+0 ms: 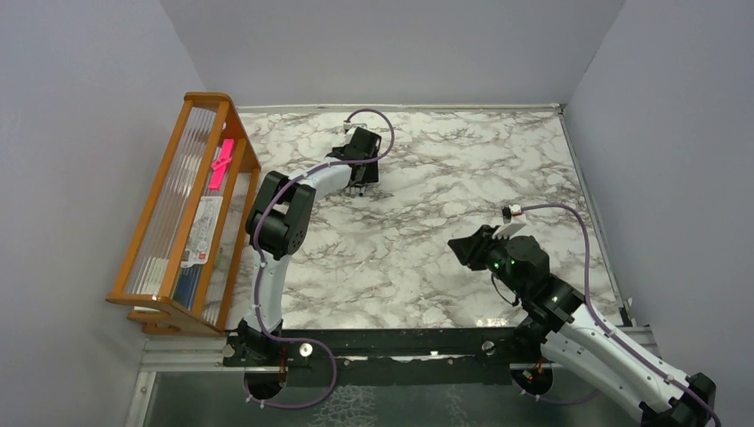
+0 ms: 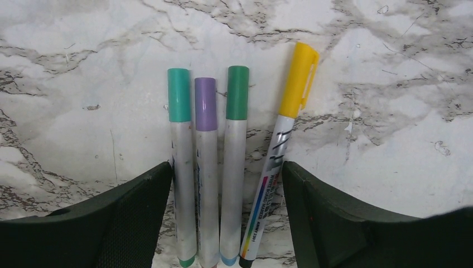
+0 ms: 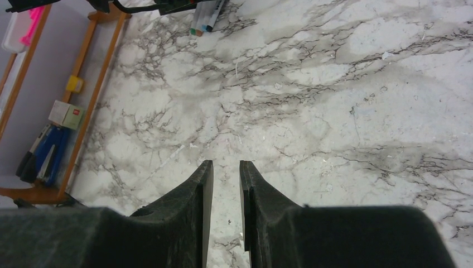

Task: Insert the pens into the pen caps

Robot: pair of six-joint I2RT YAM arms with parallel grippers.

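Grey walls (image 1: 98,53), marble-patterned table (image 1: 445,178), wooden rack (image 1: 182,213) at left.
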